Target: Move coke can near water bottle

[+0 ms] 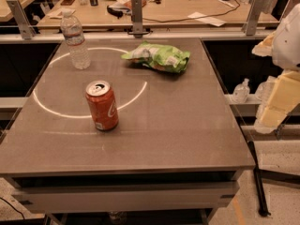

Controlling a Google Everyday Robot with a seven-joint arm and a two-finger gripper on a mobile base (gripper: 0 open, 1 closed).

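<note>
- On the grey table [187, 125], toward its front left, the coke can [101, 105] stands upright, its silver top and pull tab showing.
- At the far left corner, the water bottle [75, 40] stands upright with its white cap on, well apart from the can.
- Toward the far middle, a green chip bag [159, 56] lies flat, right of the bottle.
- At the view's right edge, the claw [280, 97] hangs beyond the table's side, far from the can; it is wide open.
</note>
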